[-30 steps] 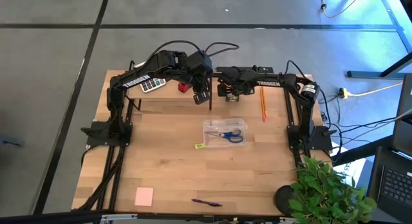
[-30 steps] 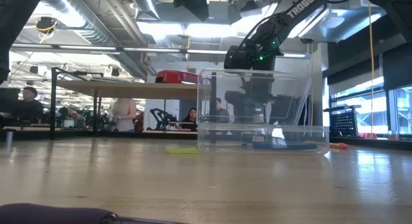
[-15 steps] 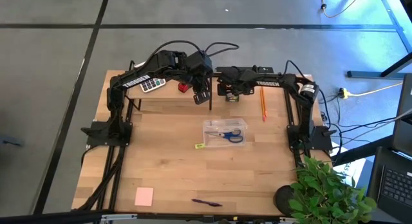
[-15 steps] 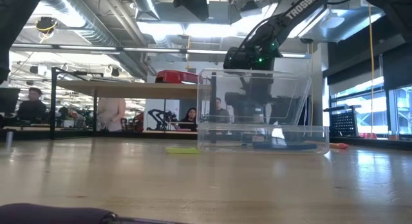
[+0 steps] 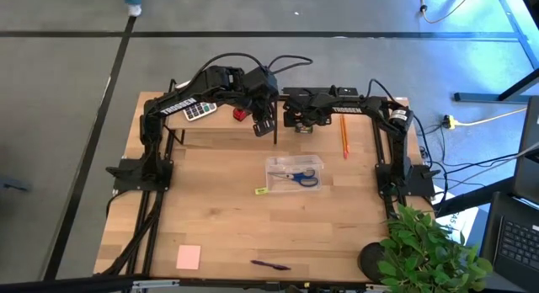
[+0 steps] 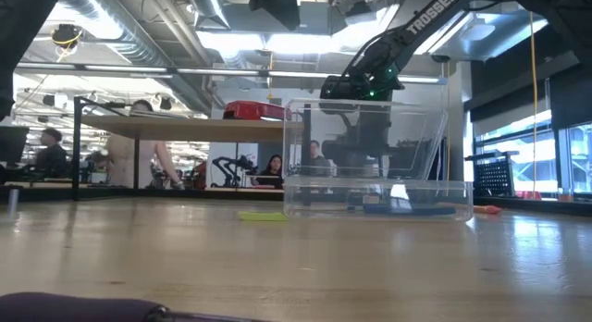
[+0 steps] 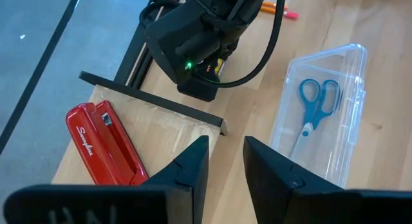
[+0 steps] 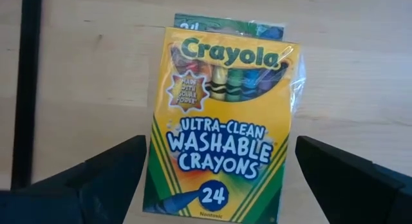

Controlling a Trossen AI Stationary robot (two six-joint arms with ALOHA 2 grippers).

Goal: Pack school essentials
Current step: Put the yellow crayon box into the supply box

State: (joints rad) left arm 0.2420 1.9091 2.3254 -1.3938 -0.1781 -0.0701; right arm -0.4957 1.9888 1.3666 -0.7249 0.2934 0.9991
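**Right fingers spread over the crayon box at the table's far edge**

Seen from above, the right gripper (image 5: 296,118) hangs at about 12 o'clock from the table's (image 5: 219,226) middle, close to the far edge. Its fingers (image 8: 96,179) stand wide apart, one on each side of the yellow-green crayon box (image 8: 222,124), which lies flat on the wood between them; I cannot tell whether they touch it.

The left gripper (image 5: 264,126) sits just beside it at 9 o'clock, with fingers (image 7: 193,169) drawn narrow and nothing between them. Just left of them lies the red stapler (image 7: 106,143).

The clear plastic box (image 5: 294,173) rests near the table's middle, with the blue-handled scissors (image 5: 301,177) inside it. The tiny yellow block (image 5: 262,190) lies at the box's 8 o'clock, just beside it. Two orange pencils lie at the box's 1 o'clock, near the right arm. The pink sticky-note pad (image 5: 189,257) and the dark purple pen (image 5: 269,264) are well apart from these, at the near edge, around 7 and 6 o'clock. The grey-white calculator (image 5: 199,111) lies at the far left, about 11 o'clock.
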